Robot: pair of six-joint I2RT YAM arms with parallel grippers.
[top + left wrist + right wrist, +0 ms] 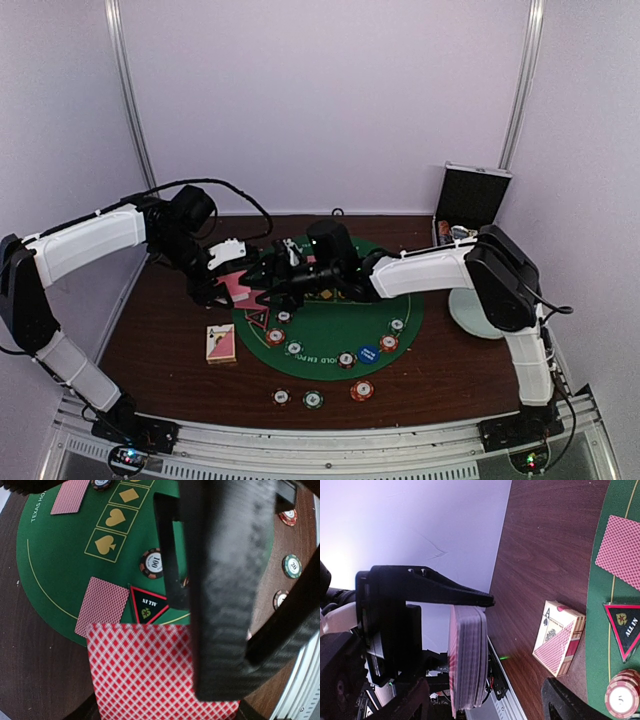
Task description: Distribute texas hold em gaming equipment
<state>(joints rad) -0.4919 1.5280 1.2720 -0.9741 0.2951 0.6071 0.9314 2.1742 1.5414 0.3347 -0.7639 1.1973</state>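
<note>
- The left gripper [225, 275] is clamping a thick deck of red-backed playing cards [150, 675] above the table, at the far-left edge of the round green felt mat [330, 320]; it is presenting the deck on edge, probably so that single cards can be taken from it.
- The right gripper [268, 272] is hanging just beside that deck with its jaws spread wide and nothing between them; judging by this, it is lining up to pinch the outermost card.
- One of its black fingers is crossing the left wrist view in front of the deck; whether it is touching the cards I cannot tell.
- Two single red-backed cards [102, 605] are lying face down on the mat, well apart, looking like cards already dealt out to a seat.
- A black triangular "ALL IN" marker [146, 609] is sitting just beside the nearer card.
- Small striped poker chips [152, 563] are sitting around the near part of the mat, and three more striped chips [313, 399] are lying on the brown table just off its near edge, as if set out per player.
- A blue dealer disc [368, 353] is resting on the mat's near-right part among the chips.
- The empty-looking cardboard card box [559, 642] is lying left of the mat, out of the way.
</note>
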